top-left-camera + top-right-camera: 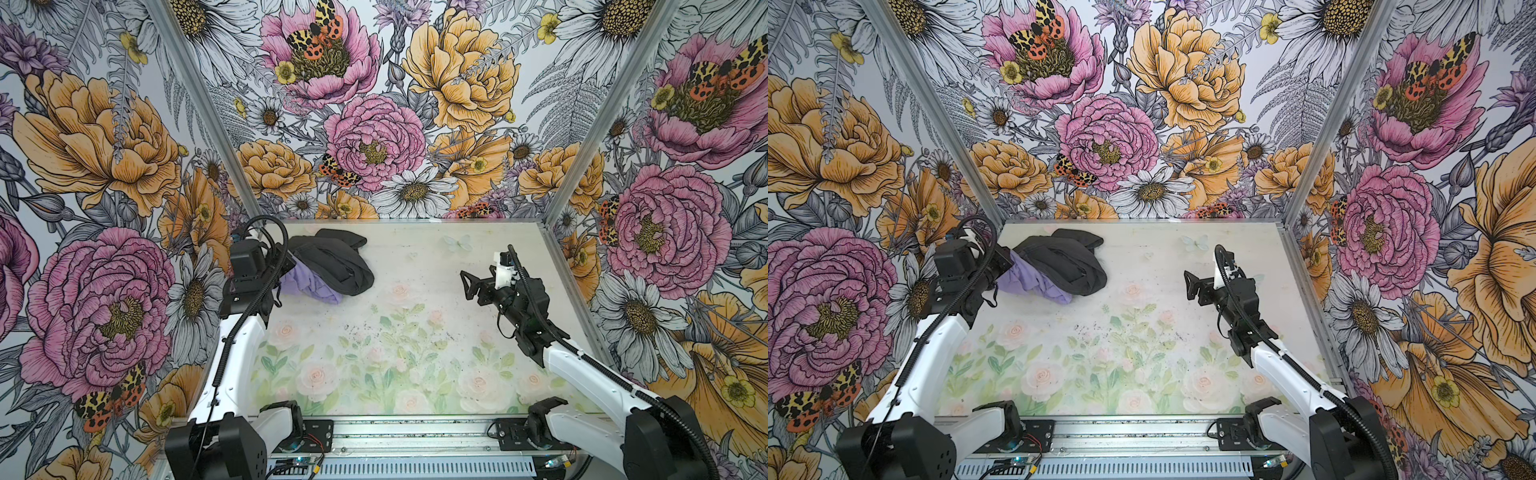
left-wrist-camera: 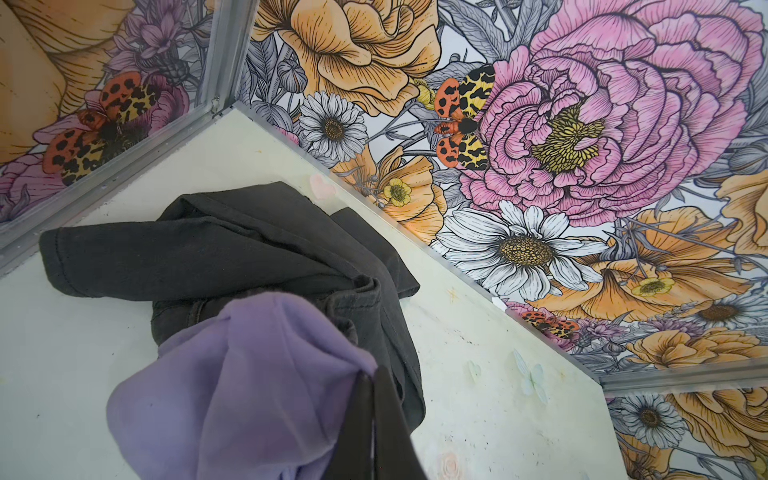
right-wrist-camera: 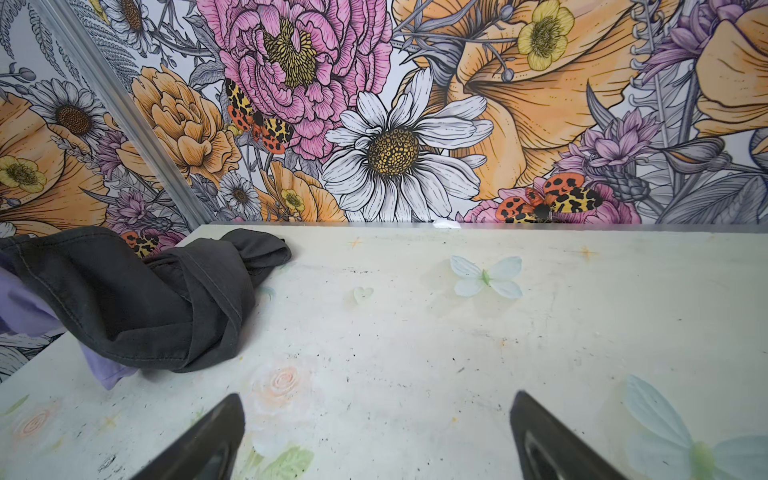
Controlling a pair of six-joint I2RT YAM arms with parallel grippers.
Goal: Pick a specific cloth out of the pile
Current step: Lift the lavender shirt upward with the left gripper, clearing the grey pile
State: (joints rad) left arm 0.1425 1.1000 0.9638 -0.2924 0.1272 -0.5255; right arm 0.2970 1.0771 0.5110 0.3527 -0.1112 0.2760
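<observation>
Two risks — black clothes (image 2: 232, 249) draped over the purple shirt (image 2: 232, 382) may drag along; left gripper (image 2: 374, 378), clenched on the shirt, may slip. Right gripper (image 3: 374, 436) released, well apart.

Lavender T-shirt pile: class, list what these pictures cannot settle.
- Soft lavender T-shirt: printed front unseen; folds and the crumpled black garments cover it in every view.
- Left gripper: partly hidden behind its arm in both top views.
- Right gripper: finger bases cut off by the right wrist view's edge.

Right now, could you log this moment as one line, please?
left gripper: shut on lavender shirt | right gripper: open, empty | black garment: overlapping shirt
</observation>
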